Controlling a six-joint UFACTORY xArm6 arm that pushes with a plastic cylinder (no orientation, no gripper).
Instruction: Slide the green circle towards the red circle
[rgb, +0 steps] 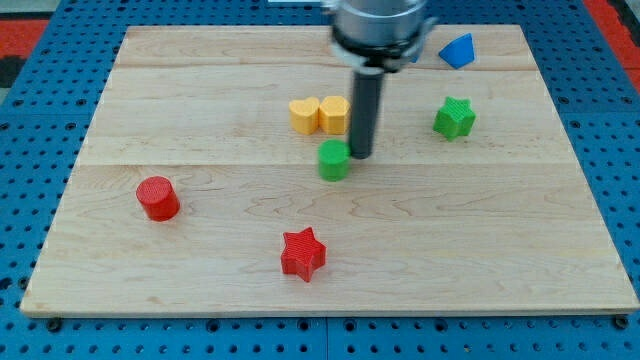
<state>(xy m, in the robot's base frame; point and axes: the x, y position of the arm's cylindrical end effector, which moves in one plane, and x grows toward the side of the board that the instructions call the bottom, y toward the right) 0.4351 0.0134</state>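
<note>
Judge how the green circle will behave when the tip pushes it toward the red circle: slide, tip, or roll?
The green circle stands squat on its flat base, so it probably slides rather than tips or rolls. My tip touches its right edge; an off-centre push may make it veer.

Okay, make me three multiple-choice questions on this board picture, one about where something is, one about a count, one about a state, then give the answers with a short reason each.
1. Where is the red circle relative to the green circle?
A. Toward the view's left and a bit lower
B. Toward the view's top right
C. Directly above it

2. How many green blocks lie on the wooden board?
A. One
B. Two
C. Three

3. How does my tip stand to the green circle?
A. Far off, near the red star
B. Right beside it, on its right side in the view
C. Out of the picture

Answers:
1. A, the red circle sits near the board's left edge, slightly lower.
2. B, the green circle and the green star are the only green ones.
3. B, the rod's end comes down against the circle's right edge; actual contact cannot be told.
</note>
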